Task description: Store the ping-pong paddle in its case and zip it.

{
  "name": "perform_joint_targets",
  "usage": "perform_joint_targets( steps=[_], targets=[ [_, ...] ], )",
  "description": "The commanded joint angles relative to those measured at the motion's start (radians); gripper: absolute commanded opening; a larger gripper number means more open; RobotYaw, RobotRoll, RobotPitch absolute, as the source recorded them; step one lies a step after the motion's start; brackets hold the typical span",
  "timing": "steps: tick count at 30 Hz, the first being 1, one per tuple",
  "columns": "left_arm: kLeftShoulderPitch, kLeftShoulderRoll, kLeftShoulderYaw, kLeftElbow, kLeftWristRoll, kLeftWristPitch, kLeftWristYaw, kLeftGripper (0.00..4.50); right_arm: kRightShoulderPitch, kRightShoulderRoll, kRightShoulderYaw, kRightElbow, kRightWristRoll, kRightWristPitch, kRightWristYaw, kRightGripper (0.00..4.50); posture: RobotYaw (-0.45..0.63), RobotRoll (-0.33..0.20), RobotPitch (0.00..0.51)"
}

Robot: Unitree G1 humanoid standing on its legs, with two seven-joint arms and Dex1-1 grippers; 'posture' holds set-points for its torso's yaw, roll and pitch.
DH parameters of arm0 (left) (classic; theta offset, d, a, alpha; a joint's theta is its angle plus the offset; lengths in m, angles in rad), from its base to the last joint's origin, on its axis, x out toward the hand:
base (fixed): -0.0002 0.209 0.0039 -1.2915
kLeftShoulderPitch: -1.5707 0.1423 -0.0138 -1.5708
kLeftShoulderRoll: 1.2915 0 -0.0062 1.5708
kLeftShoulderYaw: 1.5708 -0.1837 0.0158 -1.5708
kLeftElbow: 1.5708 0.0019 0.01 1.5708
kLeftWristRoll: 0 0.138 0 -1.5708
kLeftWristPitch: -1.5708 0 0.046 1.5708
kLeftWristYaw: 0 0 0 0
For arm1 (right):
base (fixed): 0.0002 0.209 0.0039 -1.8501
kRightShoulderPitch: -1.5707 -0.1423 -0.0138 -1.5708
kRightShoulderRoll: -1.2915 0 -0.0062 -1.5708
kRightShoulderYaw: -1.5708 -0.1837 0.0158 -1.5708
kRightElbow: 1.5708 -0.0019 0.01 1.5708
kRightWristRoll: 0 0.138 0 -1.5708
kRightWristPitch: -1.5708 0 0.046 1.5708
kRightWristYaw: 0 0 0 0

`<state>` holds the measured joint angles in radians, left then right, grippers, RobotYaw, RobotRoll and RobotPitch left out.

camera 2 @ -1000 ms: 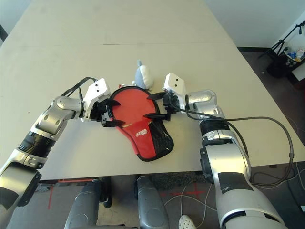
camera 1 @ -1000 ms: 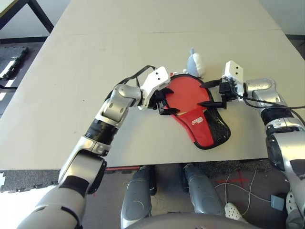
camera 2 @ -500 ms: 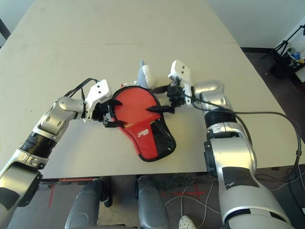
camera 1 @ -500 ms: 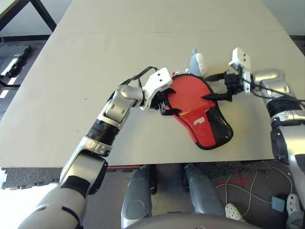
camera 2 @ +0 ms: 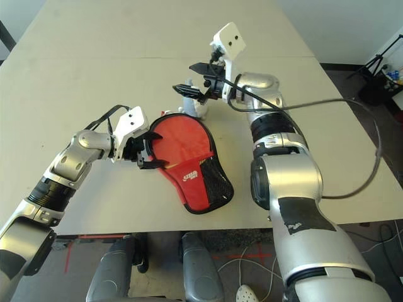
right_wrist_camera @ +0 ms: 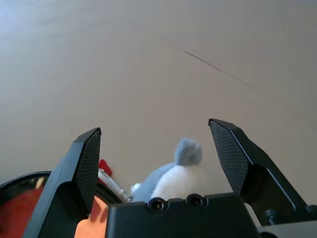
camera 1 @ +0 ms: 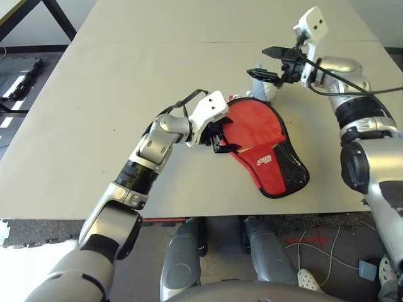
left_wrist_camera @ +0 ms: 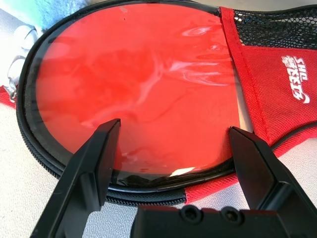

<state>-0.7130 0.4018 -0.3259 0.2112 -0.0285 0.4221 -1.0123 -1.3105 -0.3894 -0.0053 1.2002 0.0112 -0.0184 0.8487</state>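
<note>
Paddle (left_wrist_camera: 143,94) lies flat inside the case (camera 1: 272,165), its red round face up and showing through the clear plastic window of the round end, with the black zipper edge curving around it. Case rests on the pale surface (camera 1: 126,75) near my front edge, round end toward my left arm, narrow end with black mesh pocket and white logo trailing toward my right and nearer to me. Handle of the paddle is hidden under the fabric, so I can't tell how it sits.

My left pincer (camera 1: 218,135) is low at the round end of the case, fingers spread wide, holding nothing. In the left wrist view both black fingers (left_wrist_camera: 94,163) stand either side of the red face, right by the zipper edge; whether the tips touch the fabric I cannot tell for sure.

My right pincer (camera 1: 269,63) is raised above the surface, beyond the far edge of the case, pointing across to my left. Its fingers are wide apart and empty.

Small grey-blue and white soft toy (right_wrist_camera: 173,176) sits on the surface just beyond the round end of the case, below the right pincer. A bit of metal ring shows beside it, next to the case rim.
</note>
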Motion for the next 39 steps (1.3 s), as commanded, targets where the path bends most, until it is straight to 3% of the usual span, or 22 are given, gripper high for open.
perform_joint_targets(
  steps=[1, 19, 22, 29, 34, 36, 39],
  targets=[
    [0.051, 0.006, -0.054, 0.012, 0.030, 0.039, -0.002, 4.46, -0.014, 0.017, 0.016, 0.049, -0.043, 0.035, -0.092, 4.50, 0.00, 0.000, 0.241],
    [0.046, 0.002, -0.051, 0.001, 0.025, 0.050, 0.006, 4.46, 0.021, 0.053, 0.053, 0.106, -0.145, 0.092, -0.165, 4.50, 0.00, 0.000, 0.243],
    [0.046, 0.000, -0.050, 0.002, 0.025, 0.050, 0.008, 4.50, 0.023, 0.053, 0.054, 0.107, -0.151, 0.097, -0.167, 4.01, 0.00, 0.000, 0.243],
    [0.045, -0.001, -0.051, 0.000, 0.025, 0.051, 0.008, 4.50, 0.030, 0.047, 0.054, 0.107, -0.156, 0.098, -0.172, 1.82, 0.01, 0.000, 0.243],
    [0.041, -0.004, -0.055, 0.003, 0.027, 0.048, 0.006, 4.50, 0.032, 0.030, 0.055, 0.104, -0.163, 0.094, -0.172, 0.62, 0.00, 0.000, 0.245],
    [0.040, -0.005, -0.059, 0.004, 0.029, 0.046, 0.005, 4.50, 0.032, 0.018, 0.056, 0.101, -0.163, 0.093, -0.161, 0.38, 0.00, 0.000, 0.245],
    [0.039, -0.009, -0.063, 0.006, 0.031, 0.044, 0.005, 4.50, 0.032, -0.009, 0.059, 0.095, -0.164, 0.089, -0.139, 0.37, 0.00, 0.000, 0.246]
  ],
)
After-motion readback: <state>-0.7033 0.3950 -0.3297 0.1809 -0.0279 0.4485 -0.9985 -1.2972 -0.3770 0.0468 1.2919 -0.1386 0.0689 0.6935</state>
